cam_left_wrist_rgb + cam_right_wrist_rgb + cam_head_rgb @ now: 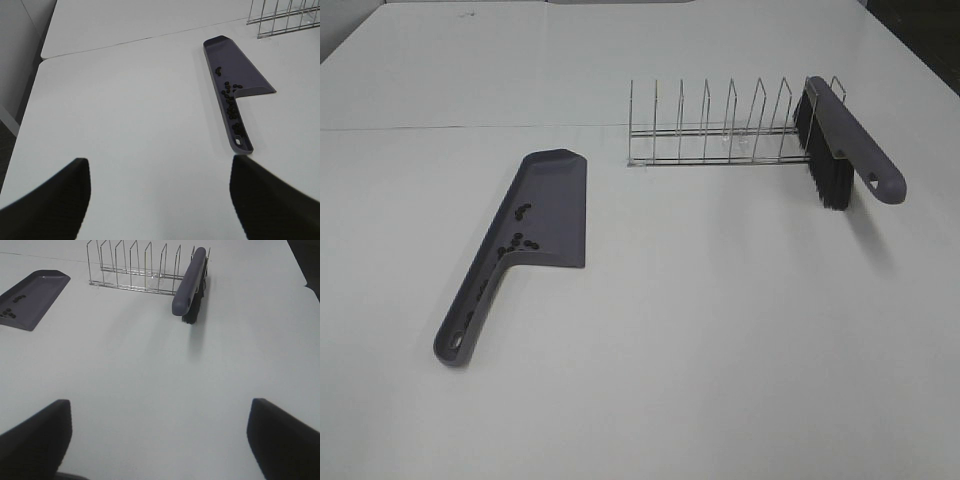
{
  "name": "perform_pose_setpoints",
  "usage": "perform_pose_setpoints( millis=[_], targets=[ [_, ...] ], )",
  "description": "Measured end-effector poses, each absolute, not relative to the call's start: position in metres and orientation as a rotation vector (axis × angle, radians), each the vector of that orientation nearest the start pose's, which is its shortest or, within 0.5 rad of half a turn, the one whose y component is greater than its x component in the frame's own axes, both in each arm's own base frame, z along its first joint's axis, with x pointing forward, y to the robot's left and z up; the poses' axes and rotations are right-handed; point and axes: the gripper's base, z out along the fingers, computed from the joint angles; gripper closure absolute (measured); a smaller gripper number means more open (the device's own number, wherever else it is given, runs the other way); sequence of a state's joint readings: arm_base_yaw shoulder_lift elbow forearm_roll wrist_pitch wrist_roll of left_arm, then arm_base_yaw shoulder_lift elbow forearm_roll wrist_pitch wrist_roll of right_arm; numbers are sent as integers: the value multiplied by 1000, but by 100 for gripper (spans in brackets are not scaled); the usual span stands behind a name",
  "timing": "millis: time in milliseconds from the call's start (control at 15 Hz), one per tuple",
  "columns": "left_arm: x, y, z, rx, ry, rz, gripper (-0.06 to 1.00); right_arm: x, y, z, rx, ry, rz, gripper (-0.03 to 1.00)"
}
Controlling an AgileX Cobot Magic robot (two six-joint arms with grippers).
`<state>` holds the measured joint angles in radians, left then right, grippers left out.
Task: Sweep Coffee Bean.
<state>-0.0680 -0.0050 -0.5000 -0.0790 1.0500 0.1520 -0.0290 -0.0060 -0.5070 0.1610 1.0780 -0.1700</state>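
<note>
The coffee beans (518, 240) lay inside the grey dustpan (548, 205), gathered where the flat tray narrows into the handle, with a few strung along the handle channel; that spread suggested the pan had been tipped back so the beans rolled away from its open lip. No loose bean could be made out on the white table (700, 330), so the sweeping looked finished or nearly so. The pan rested flat at about nine o'clock from the table's middle, handle pointing toward seven o'clock. The brush (840, 140) was parked in the end slot of the wire rack (720, 135) at about two o'clock, bristles down and handle sticking out toward four o'clock, a sensible spot that kept it upright and out of the work area. The left tool (160, 200) hung released and empty above bare table, just short of the pan's handle end; the right tool (160, 440) was likewise spread wide and holding nothing, well short of the brush. Nothing stood between either tool and its nearest object; the rack's thin wires were the only snag near the brush.
</note>
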Motion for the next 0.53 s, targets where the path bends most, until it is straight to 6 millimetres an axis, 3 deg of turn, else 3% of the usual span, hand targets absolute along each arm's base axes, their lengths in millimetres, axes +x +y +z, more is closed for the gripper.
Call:
perform_pose_setpoints(
  millis=[533],
  targets=[
    [-6, -6, 278, 227, 2014, -41, 23, -8, 13, 279, -154, 2033, 69, 16]
  ],
)
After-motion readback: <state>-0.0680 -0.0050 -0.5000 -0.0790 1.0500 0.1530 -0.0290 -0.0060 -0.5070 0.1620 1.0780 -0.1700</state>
